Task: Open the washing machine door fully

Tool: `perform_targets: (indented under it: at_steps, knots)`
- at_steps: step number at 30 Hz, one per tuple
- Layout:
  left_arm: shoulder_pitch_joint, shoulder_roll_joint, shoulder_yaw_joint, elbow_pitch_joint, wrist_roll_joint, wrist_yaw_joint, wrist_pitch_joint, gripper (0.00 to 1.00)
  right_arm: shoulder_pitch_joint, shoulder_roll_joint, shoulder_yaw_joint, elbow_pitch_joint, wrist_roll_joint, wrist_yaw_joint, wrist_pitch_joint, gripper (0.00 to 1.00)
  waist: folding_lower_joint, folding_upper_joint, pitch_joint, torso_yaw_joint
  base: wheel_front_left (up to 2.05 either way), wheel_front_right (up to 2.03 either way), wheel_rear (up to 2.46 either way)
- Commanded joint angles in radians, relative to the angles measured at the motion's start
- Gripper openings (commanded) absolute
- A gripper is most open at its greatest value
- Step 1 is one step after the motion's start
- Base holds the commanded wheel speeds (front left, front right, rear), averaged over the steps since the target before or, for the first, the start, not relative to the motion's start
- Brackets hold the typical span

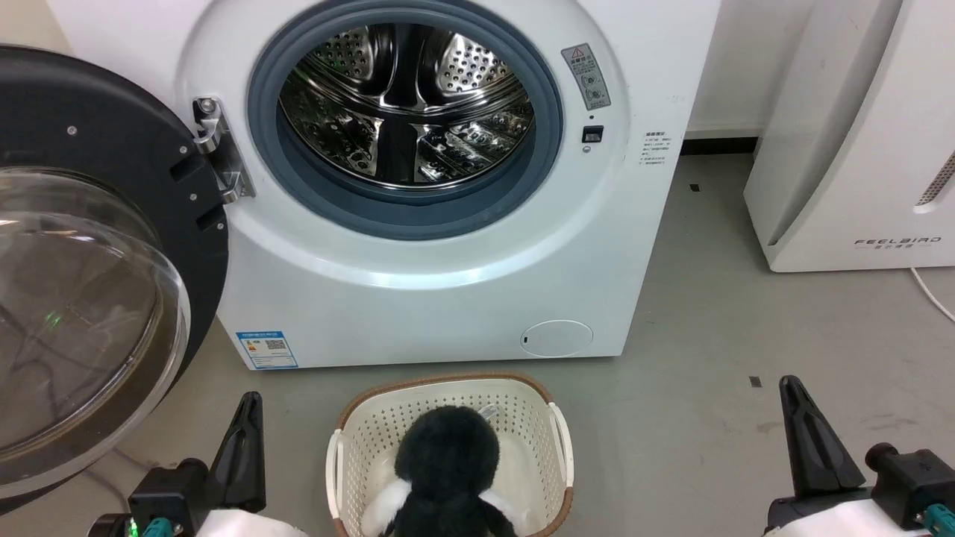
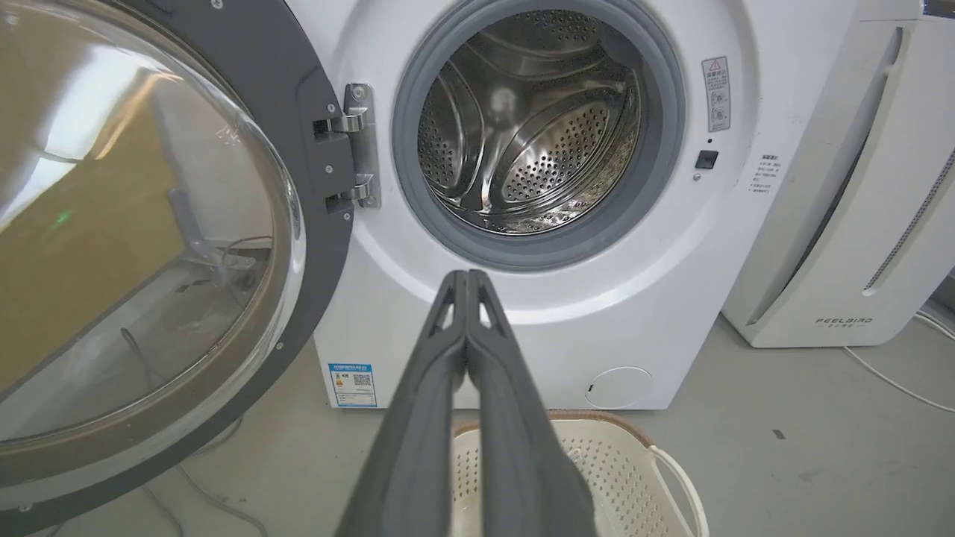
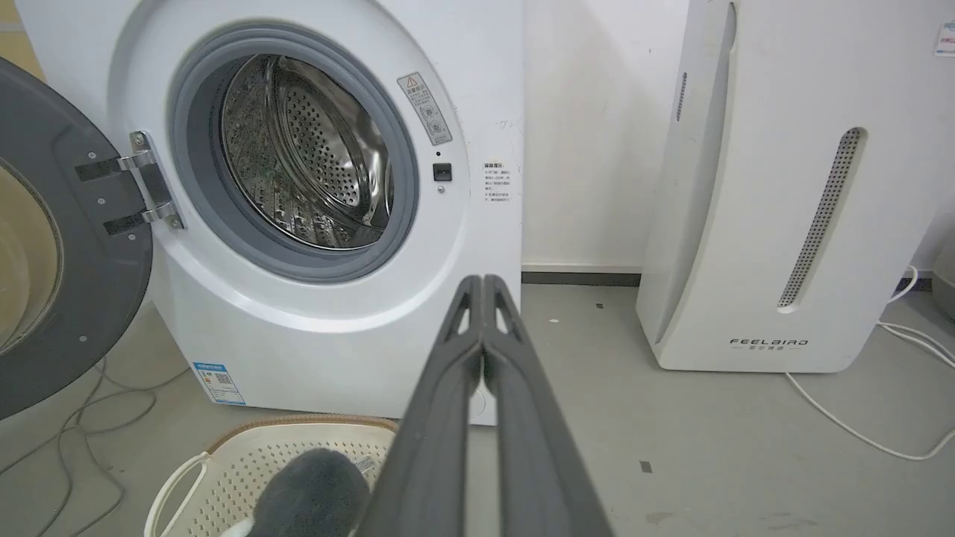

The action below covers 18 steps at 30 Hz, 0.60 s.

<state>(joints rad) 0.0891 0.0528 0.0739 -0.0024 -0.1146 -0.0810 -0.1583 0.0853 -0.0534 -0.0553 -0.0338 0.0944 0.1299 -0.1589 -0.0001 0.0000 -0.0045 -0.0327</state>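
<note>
Washing machine door (image 1: 89, 112) stands wide open, but left gripper (image 2: 466, 277) or right gripper (image 3: 483, 282), both pressed together, might bump it back.

The washing machine door (image 1: 89, 112) hangs wide left, drum mouth (image 1: 406, 104) unblocked; basket (image 1: 373, 429) below.

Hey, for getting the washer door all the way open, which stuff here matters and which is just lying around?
Belongs to the job: door, swung wide open; hinge; washing machine.
Lying about: basket; black plush toy in it; white appliance on the right; floor cable.
</note>
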Motion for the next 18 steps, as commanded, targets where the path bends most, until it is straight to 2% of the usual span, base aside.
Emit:
perform_targets:
  at_steps: [1,18]
  knots:
    - [-0.018,0.000,-0.003,0.001,0.010,0.006,0.006,0.00,-0.017,0.001,0.004,0.004,-0.009,0.000,0.006,0.00,0.0001,0.0000,0.000,0.001,0.00,0.00,0.00]
    - [-0.034,-0.001,-0.019,0.001,0.034,0.023,0.041,0.00,-0.033,0.002,0.015,0.011,-0.029,0.000,0.041,0.00,0.0001,0.0000,0.001,0.008,0.00,0.00,0.00]
